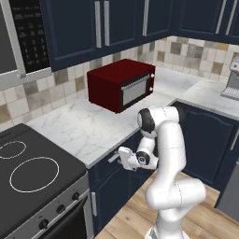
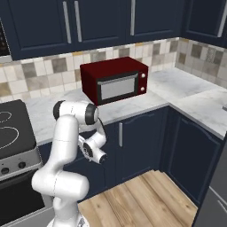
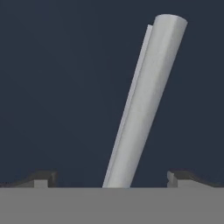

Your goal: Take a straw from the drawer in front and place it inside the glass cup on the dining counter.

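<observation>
Fingers [image 3: 41, 179] spread wide flank the drawer's [image 3: 57, 87] silver handle [image 3: 144, 105], its long axis slanting between them.

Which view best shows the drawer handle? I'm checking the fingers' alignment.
The hand view: the handle runs between the open fingers. The left base view shows a sliver beside the hand; the right hides it.

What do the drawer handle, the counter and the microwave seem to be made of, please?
Handle: probably brushed metal; a smooth silver-grey bar with a soft sheen against the navy drawer front.
Counter: looks like polished marble or a stone imitation; white with grey veins.
Microwave: seemingly painted metal, glossy dark red, with a greyish window that could be glass.
</observation>
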